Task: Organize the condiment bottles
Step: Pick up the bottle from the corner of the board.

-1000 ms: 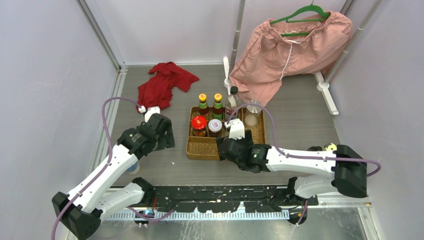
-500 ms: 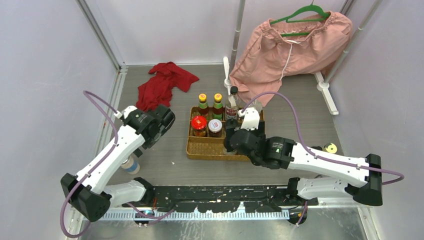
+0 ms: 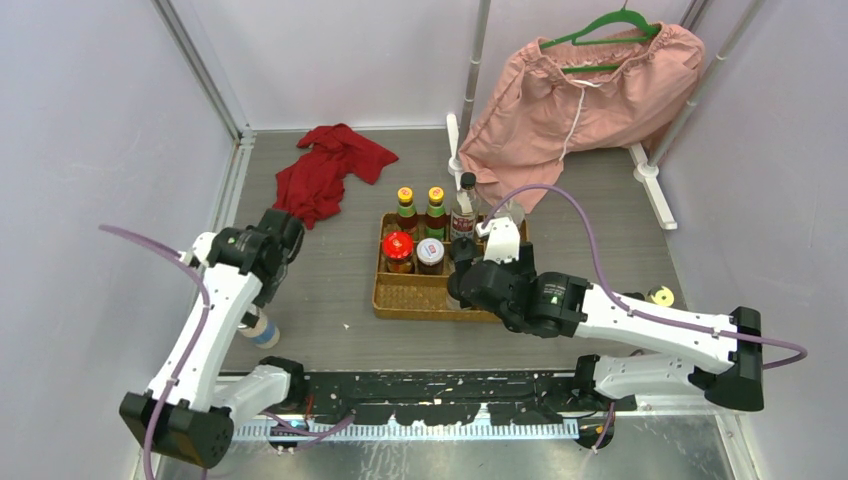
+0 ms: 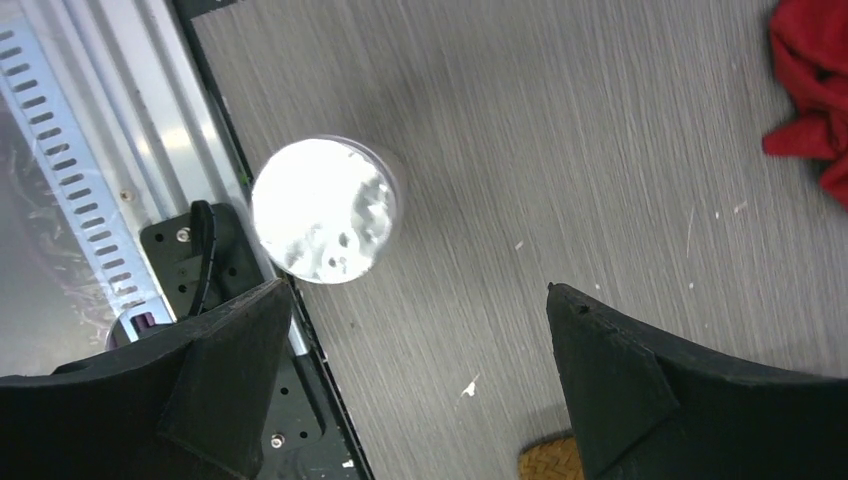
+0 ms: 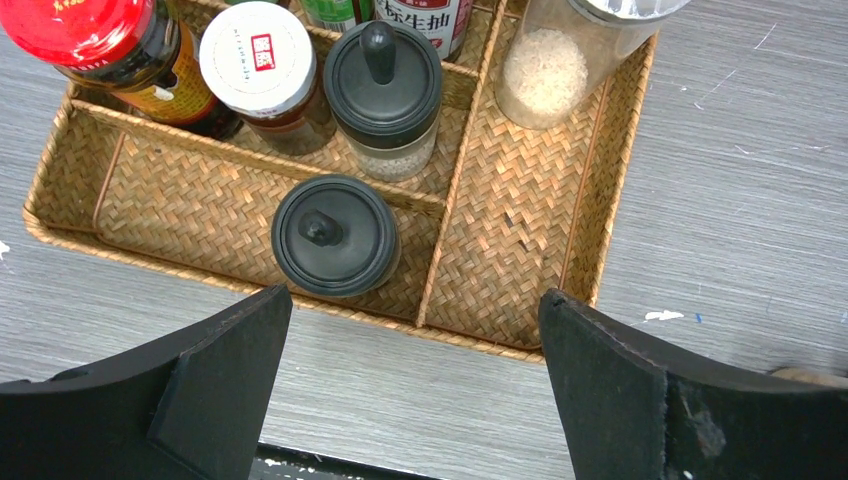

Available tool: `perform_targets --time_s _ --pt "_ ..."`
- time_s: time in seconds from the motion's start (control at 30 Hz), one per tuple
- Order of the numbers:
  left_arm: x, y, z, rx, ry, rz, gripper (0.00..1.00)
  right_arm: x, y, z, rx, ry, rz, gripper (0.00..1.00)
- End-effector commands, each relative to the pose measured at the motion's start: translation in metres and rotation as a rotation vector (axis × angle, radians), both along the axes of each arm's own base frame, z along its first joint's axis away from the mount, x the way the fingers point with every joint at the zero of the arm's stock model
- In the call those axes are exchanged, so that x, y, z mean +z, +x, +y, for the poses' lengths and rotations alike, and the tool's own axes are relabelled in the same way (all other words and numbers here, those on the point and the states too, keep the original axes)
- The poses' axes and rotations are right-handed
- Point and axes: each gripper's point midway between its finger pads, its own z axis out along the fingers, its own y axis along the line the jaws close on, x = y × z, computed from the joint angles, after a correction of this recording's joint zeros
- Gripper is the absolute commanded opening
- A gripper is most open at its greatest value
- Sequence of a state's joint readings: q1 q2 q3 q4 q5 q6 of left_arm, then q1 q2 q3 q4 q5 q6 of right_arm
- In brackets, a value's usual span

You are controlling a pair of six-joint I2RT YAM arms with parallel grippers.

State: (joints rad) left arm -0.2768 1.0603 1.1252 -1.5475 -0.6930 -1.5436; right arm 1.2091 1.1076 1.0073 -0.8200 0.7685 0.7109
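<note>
Left gripper (image 4: 418, 300) hovering, fingers spread, empty; silver-lidded shaker (image 4: 325, 210) standing on table (image 4: 560, 150) nearby; right gripper (image 5: 415, 300) gaping empty over black-lidded shaker (image 5: 335, 235) sitting in wicker tray (image 5: 520, 290) front compartment.

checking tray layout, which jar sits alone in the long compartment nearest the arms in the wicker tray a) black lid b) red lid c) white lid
a, a black-lidded jar stands alone in the near compartment of the wicker tray; the red-lidded jar and white-lidded jar stand in the row behind
</note>
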Motion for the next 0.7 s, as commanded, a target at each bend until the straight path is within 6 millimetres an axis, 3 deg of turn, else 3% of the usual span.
perform_targets --time_s 0.0,0.13,0.3,0.43,0.67 --pt "0.007 -0.068 0.037 0.065 0.095 0.204 1.00 0.012 0.003 0.007 -0.012 0.038 -0.017 1.00" --pt "0.007 -0.082 0.049 0.143 0.086 0.243 1.00 0.007 0.003 0.012 -0.001 0.035 -0.009 0.99" --pt "-0.006 -0.093 0.041 0.157 0.031 0.259 1.00 0.004 0.004 0.014 0.009 0.034 -0.017 1.00" --pt "-0.027 -0.093 0.032 0.152 -0.020 0.323 1.00 0.003 0.002 0.012 0.020 0.047 -0.020 1.00" --pt "-0.042 -0.091 0.029 0.188 -0.039 0.334 1.00 -0.001 0.000 -0.004 0.033 0.020 -0.041 1.00"
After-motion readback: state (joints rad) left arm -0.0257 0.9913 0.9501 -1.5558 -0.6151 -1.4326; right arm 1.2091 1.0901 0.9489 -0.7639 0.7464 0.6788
